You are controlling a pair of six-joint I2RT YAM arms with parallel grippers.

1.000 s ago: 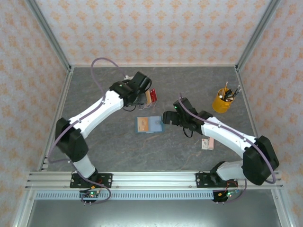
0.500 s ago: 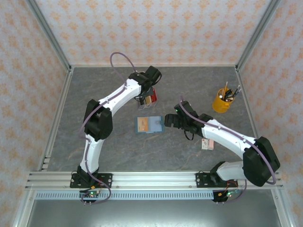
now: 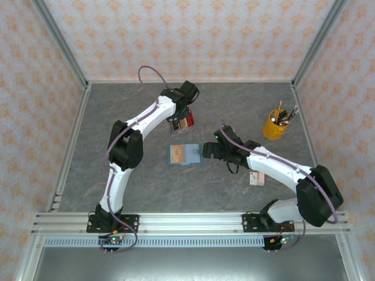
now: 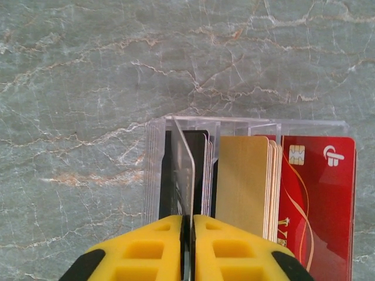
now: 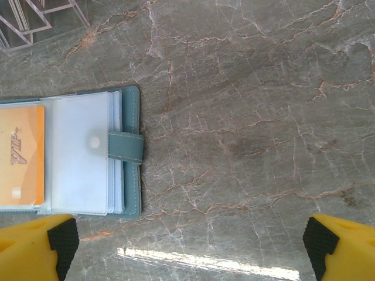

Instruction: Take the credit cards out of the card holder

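On the grey stone-patterned table (image 3: 117,170), near its middle, the card holder (image 3: 185,154) lies open and flat. Its long axis runs left to right across the top view. The right gripper (image 3: 209,151) sits just beside its right-hand edge, much nearer to it than the left gripper (image 3: 176,122), which is farther back at a clear stand (image 4: 310,126). From the right wrist, the holder lies off toward the left finger rather than between the two. Its closing strap (image 5: 126,147) is on the side nearest the gap, and the rest of the sleeve runs out past the left pad. So I judge that the coming reach has to shift toward that side before any card can be pinched. The fingers (image 5: 58,237) of this gripper stand wide apart with nothing between them. An orange card (image 5: 20,155) shows in the pocket farthest from the strap, cut off by the picture's edge. Its print runs up the frame, which suggests its long side lies along the way the fingers point. In the stand's slots, a dark card (image 4: 174,175), tan cards (image 4: 243,181) and a red card (image 4: 319,193) stand on edge. The left fingers are nearly together, leaving only a slit with a thin pale edge running into it. I cannot tell whether that edge is a card being pinched or one of the stand's dividers.
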